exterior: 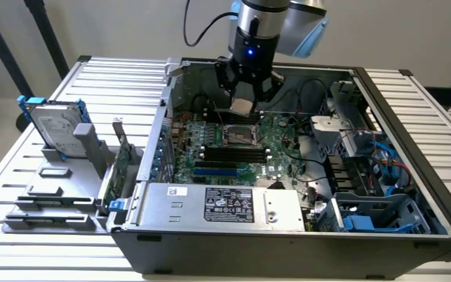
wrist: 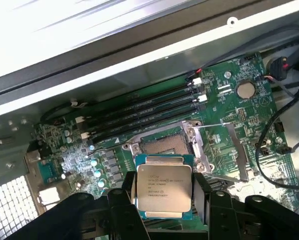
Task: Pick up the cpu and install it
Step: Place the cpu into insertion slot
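CPU: small square chip with a dull silver lid on a green rim and several lines of dark print, too fine to read. Gripper clamps it by two opposite edges between black fingers. It hangs over the open socket on the green motherboard. The grey box has a black-and-white label, unreadable.

The cpu is a small, flat square chip. Its dull silver-grey metal lid carries lines of small dark print, and a thin green edge shows around the lid. The gripper clamps it by two opposite edges, with the lid facing up toward the wrist. In the exterior view it hangs inside the open case, just above the empty socket on the green board and clear of it, not yet seated.
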Motion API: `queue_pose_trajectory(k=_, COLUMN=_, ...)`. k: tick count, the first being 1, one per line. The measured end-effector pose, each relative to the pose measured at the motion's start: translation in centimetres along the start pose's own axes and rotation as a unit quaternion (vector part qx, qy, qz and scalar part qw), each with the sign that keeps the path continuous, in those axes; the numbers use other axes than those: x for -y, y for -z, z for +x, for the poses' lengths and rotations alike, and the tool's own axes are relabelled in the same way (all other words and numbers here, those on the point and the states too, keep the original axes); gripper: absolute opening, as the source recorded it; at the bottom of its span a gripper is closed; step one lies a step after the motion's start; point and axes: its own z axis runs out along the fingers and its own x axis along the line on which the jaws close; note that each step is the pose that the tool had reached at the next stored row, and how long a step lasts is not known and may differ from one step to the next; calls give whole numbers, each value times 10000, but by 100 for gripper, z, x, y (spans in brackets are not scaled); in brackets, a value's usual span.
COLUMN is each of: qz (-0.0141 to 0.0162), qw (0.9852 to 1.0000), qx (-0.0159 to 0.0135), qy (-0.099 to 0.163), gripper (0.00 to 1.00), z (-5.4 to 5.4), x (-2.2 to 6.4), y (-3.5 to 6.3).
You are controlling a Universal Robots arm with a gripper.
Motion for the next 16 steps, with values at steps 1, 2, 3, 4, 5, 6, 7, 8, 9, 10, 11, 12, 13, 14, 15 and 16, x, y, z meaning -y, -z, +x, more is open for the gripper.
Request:
queue_pose_trajectory(k=1, qz=-6, qw=10000, qx=0, qy=-97, gripper=55, z=-1, x=0, y=-7)
queue_pose_trajectory(k=2, qz=-12, qw=9998, qx=1, qy=-187, gripper=55, z=-1, x=0, y=-13)
queue_pose_trajectory(k=3, qz=-18, qw=9996, qx=2, qy=-276, gripper=55, z=-2, x=0, y=-19)
queue_pose_trajectory(k=4, qz=-24, qw=9993, qx=3, qy=-366, gripper=55, z=-2, x=1, y=-26)
queue_pose_trajectory(k=5, qz=-30, qw=9990, qx=5, qy=-456, gripper=55, z=-3, x=1, y=-33)
queue_pose_trajectory(k=6, qz=-37, qw=9985, qx=6, qy=-545, gripper=55, z=-3, x=1, y=-40)
queue_pose_trajectory(k=7, qz=-43, qw=9979, qx=8, qy=-640, gripper=55, z=-4, x=1, y=-48)
queue_pose_trajectory(k=8, qz=-49, qw=9973, qx=10, qy=-730, gripper=55, z=-4, x=1, y=-55)
queue_pose_trajectory(k=9, qz=-56, qw=9966, qx=13, qy=-822, gripper=55, z=-5, x=2, y=-63)
queue_pose_trajectory(k=10, qz=-62, qw=9958, qx=15, qy=-912, gripper=55, z=-5, x=2, y=-71)
queue_pose_trajectory(k=11, qz=-69, qw=9950, qx=18, qy=-1000, gripper=55, z=-6, x=2, y=-79)
queue_pose_trajectory(k=12, qz=-75, qw=9940, qx=20, qy=-1090, gripper=55, z=-6, x=2, y=-88)
queue_pose_trajectory(k=13, qz=-82, qw=9930, qx=23, qy=-1181, gripper=55, z=-7, x=3, y=-97)
queue_pose_trajectory(k=14, qz=-89, qw=9919, qx=26, qy=-1271, gripper=55, z=-8, x=3, y=-106)
queue_pose_trajectory(k=15, qz=-95, qw=9907, qx=28, qy=-1359, gripper=55, z=-8, x=3, y=-115)
queue_pose_trajectory(k=16, qz=-102, qw=9894, qx=31, qy=-1448, gripper=55, z=-9, x=3, y=-124)
